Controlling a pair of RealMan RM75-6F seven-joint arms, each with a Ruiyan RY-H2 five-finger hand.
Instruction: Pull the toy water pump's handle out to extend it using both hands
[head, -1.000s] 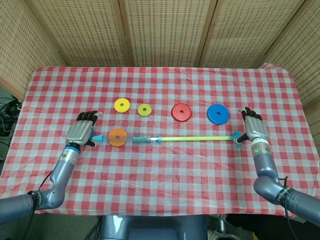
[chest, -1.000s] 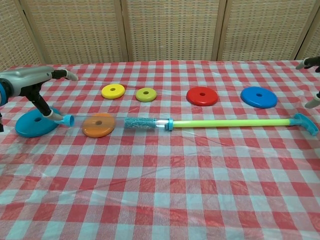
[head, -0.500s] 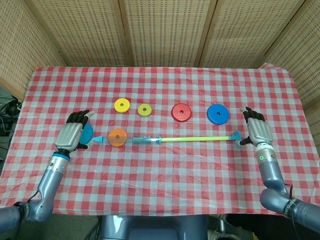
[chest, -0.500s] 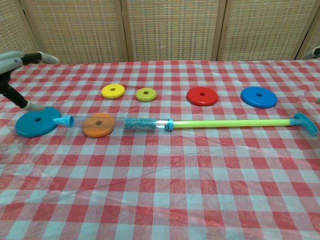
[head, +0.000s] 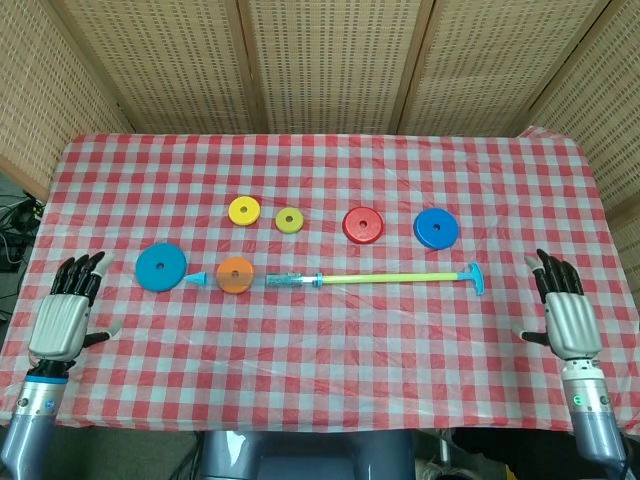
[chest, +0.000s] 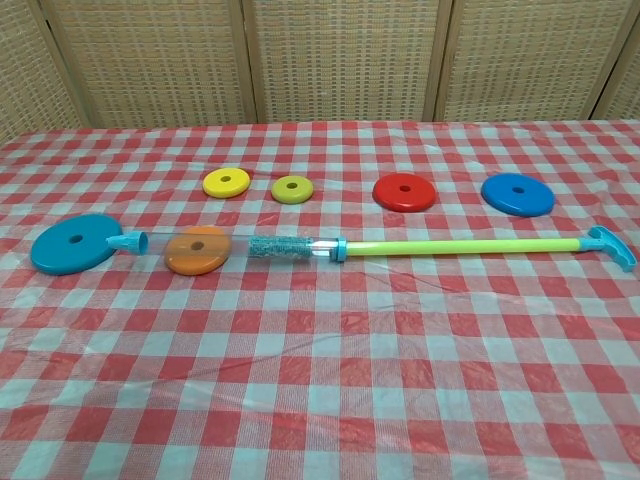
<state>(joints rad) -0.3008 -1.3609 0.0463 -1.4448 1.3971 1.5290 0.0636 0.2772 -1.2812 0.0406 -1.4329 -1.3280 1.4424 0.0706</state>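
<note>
The toy water pump (head: 300, 280) (chest: 290, 246) lies flat across the middle of the table. Its clear tube with a blue nozzle points left, and its long yellow-green rod (head: 395, 277) (chest: 460, 246) stretches right to a blue T-handle (head: 473, 278) (chest: 610, 246). My left hand (head: 64, 320) hangs open near the table's front left corner, far from the nozzle. Over the front right edge, my right hand (head: 565, 316) is open too, well clear of the handle. Neither hand appears in the chest view.
Flat rings lie around the pump: a blue one (head: 161, 266) by the nozzle, an orange one (head: 235, 274) against the tube, two yellow ones (head: 244, 210) (head: 290, 219) behind, then a red one (head: 362, 224) and a blue one (head: 436, 228). A red checked cloth (head: 330, 340) covers the table.
Both hands have drawn back from the pump's ends toward the front table edge, left hand off the nozzle side, right hand off the handle. They left the chest view. The pump stayed put.
</note>
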